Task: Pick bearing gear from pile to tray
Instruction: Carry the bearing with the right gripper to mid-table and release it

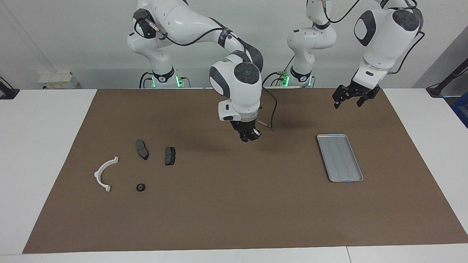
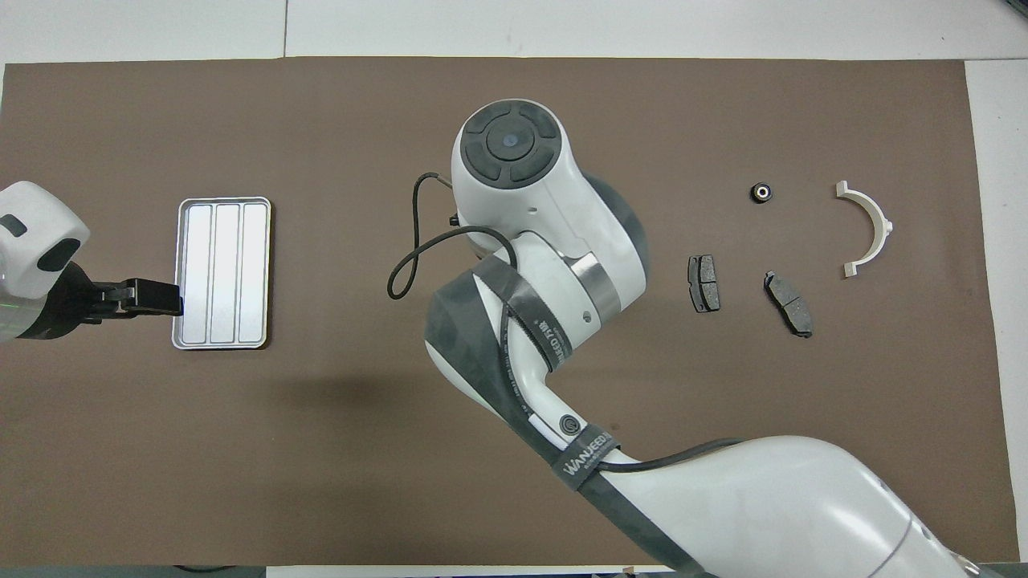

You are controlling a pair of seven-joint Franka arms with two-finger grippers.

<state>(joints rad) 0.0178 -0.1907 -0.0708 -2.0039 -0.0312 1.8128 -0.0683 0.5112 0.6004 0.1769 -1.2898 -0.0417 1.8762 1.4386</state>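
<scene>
The bearing gear (image 1: 140,187), a small black round part, lies on the brown mat (image 1: 234,204) near the right arm's end of the worktop, just beside the white half-ring bracket (image 1: 104,174). Two dark brake-pad plates (image 1: 142,149) lie nearer the robots. The tray (image 1: 339,157) sits well apart, toward the left arm's end. The right end effector (image 1: 250,138) hangs closed over mid-mat between them; whether it holds anything cannot be told. The left end effector (image 1: 349,100) waits, jaws wide, above the tray's robot-side edge.

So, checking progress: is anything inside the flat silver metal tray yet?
No: the flat silver rectangular metal tray shows only bare ribs. In the overhead view, the left end effector covers one rim edge.
</scene>
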